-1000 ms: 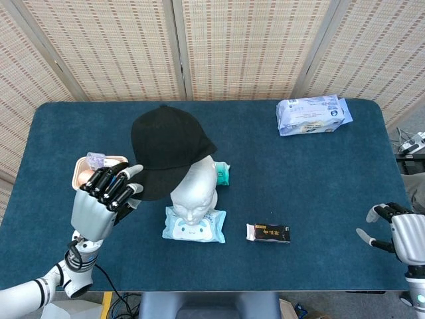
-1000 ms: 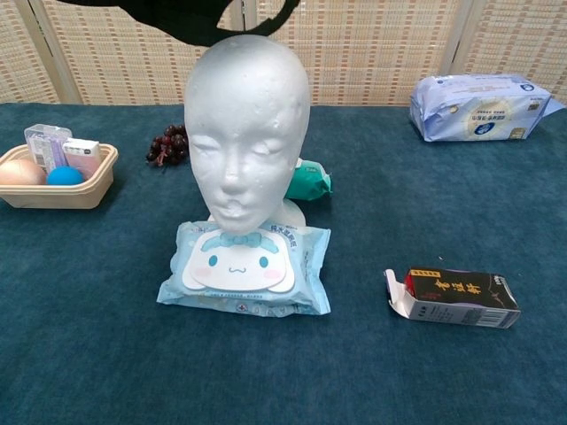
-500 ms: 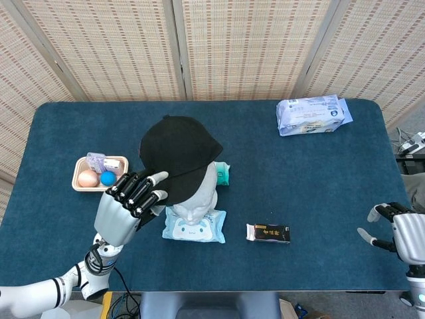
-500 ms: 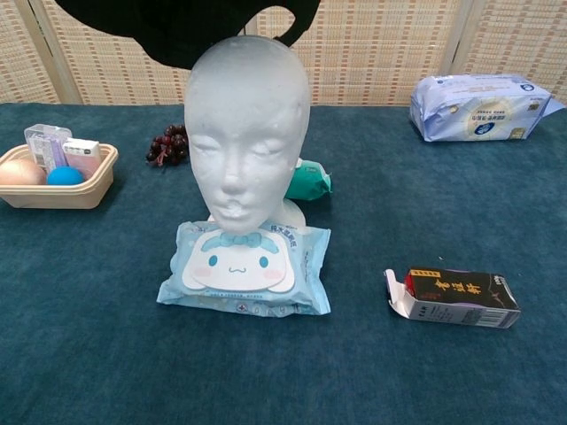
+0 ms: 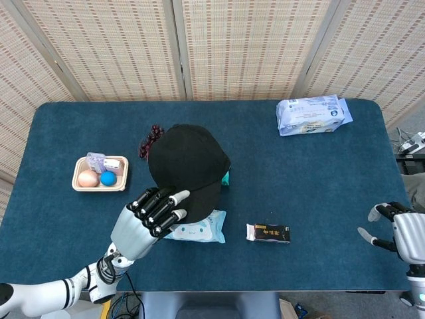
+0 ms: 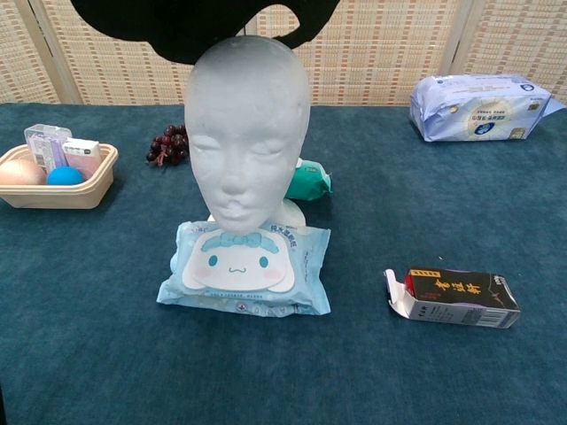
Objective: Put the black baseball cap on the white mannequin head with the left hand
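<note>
right now i'm holding the black fabric baseball cap [image 5: 188, 163] by its brim in my left hand [image 5: 147, 216], fingers gripping, hovering it directly over the white foam mannequin head [image 6: 247, 124]; my right hand [image 5: 399, 231] is idling far off, fingers spread.

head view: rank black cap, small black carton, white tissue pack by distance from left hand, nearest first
From the left hand, in the head view:
1. Black cap: held at its brim by the hand, directly above it in the frame.
2. Small black carton: on the table to the hand's right, near the front edge.
3. White tissue pack: far right corner at the back of the table.
</note>
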You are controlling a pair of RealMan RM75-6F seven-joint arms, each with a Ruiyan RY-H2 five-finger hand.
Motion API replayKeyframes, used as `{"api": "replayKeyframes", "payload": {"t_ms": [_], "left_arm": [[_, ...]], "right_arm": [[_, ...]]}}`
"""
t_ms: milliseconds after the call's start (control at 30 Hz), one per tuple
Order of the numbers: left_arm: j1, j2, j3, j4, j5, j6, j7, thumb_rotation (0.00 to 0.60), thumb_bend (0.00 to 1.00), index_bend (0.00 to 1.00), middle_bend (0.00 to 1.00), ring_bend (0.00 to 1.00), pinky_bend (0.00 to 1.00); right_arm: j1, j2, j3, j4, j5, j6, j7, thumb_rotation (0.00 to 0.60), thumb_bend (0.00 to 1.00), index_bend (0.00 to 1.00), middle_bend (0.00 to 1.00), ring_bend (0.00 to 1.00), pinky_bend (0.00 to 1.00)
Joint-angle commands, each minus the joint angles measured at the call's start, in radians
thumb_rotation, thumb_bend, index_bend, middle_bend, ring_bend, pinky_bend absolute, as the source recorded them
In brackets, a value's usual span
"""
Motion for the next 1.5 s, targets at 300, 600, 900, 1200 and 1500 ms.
{"api": "replayKeyframes", "payload": {"t_ms": [300, 600, 900, 1200, 1500], "left_arm": [[-0.025, -0.061, 0.010, 0.025, 0.009, -0.028, -0.001, 0.600, 0.44, 0.58, 0.40, 0.36, 0.53], [-0.042, -0.111, 0.009, 0.062, -0.026, -0.050, -0.035, 0.600, 0.44, 0.57, 0.40, 0.36, 0.52], [-0.049, -0.126, 0.004, 0.080, -0.064, -0.068, -0.058, 0.600, 0.44, 0.55, 0.40, 0.36, 0.52], [-0.053, -0.115, 0.011, 0.061, -0.074, -0.086, -0.059, 0.600, 0.44, 0.53, 0.40, 0.36, 0.51], [-0.060, -0.096, 0.036, 0.030, -0.086, -0.141, -0.058, 0.600, 0.44, 0.50, 0.38, 0.33, 0.48]], "right_arm": [[-0.003, 0.006, 0.004, 0.004, 0.006, 0.004, 0.022, 0.600, 0.15, 0.60, 0.60, 0.46, 0.59], [-0.005, 0.009, 0.005, 0.005, 0.007, 0.004, 0.033, 0.600, 0.15, 0.60, 0.60, 0.46, 0.59], [-0.005, 0.009, 0.005, 0.006, 0.007, 0.004, 0.032, 0.600, 0.15, 0.60, 0.60, 0.46, 0.59], [-0.004, 0.007, 0.005, 0.005, 0.005, 0.003, 0.024, 0.600, 0.15, 0.60, 0.60, 0.46, 0.59], [-0.005, 0.007, 0.005, 0.004, 0.004, 0.004, 0.024, 0.600, 0.15, 0.60, 0.60, 0.46, 0.59]]}}
